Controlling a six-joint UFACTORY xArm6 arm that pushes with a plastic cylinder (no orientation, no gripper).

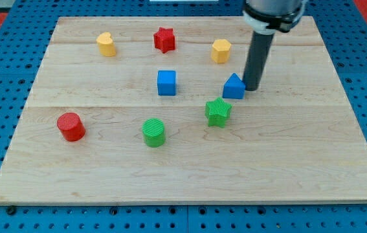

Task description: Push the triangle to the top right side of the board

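Where my tip touches blue triangle, board open rightward.

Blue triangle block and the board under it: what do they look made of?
Blue triangle: probably matte plastic, given its even, saturated colour; my tip stands at its right edge. Board: light wood, apparently unvarnished, with visible grain and plank seams.

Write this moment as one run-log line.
target: blue triangle | my tip: touching its right side | nearest: green star, below | goal: top right, not reached
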